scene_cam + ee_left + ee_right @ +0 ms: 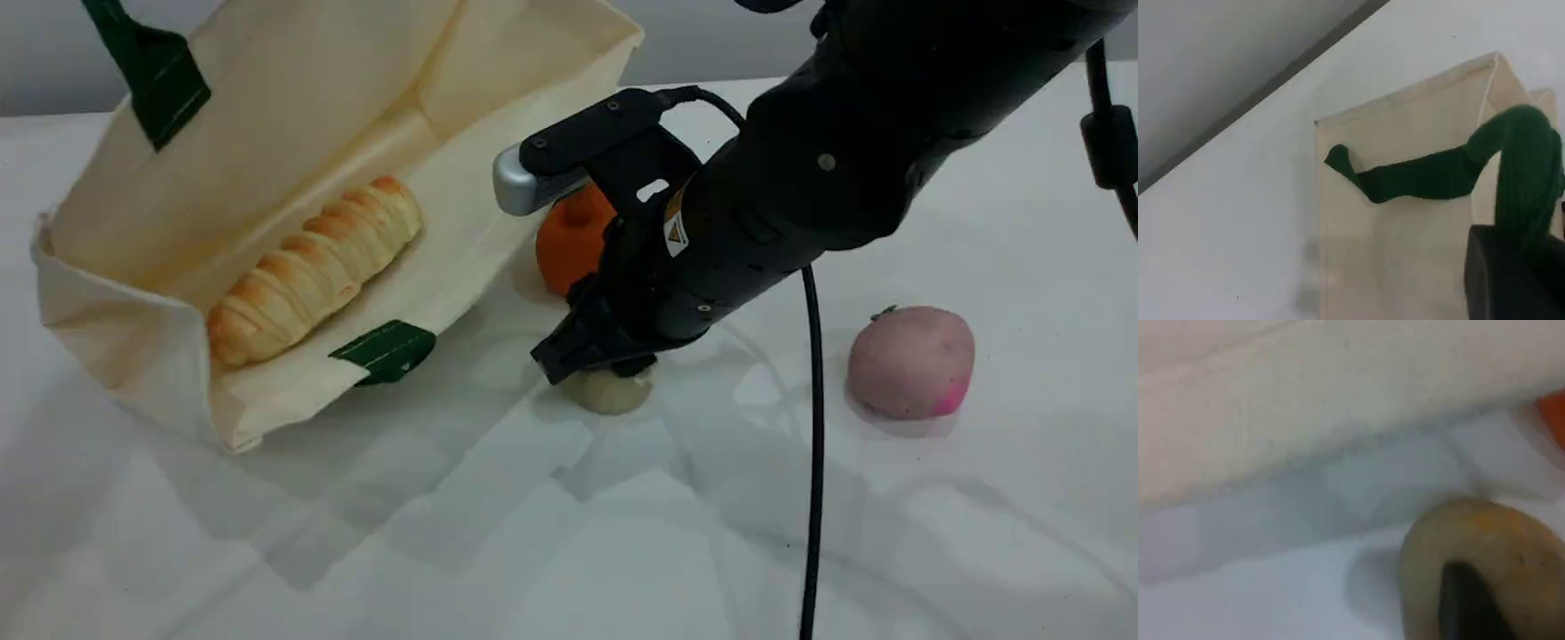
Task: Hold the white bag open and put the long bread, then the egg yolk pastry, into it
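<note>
The white bag (293,98) lies on its side at the left, mouth open toward me, and the long bread (311,267) rests inside it. Its green handle (1438,177) runs up into my left gripper (1518,267), which is shut on the strap and holds the bag's upper side raised. The left gripper is out of the scene view. The egg yolk pastry (613,391) sits on the table just right of the bag. My right gripper (596,356) is down over it, jaws closed against its sides. In the right wrist view a dark fingertip (1468,600) presses on the pastry (1485,547).
An orange fruit (569,236) stands right behind the right gripper, close to the bag's edge. A pink lump (911,360) lies at the right. A black cable (813,444) hangs from the right arm down to the front edge. A green tab (387,349) marks the bag's near lip.
</note>
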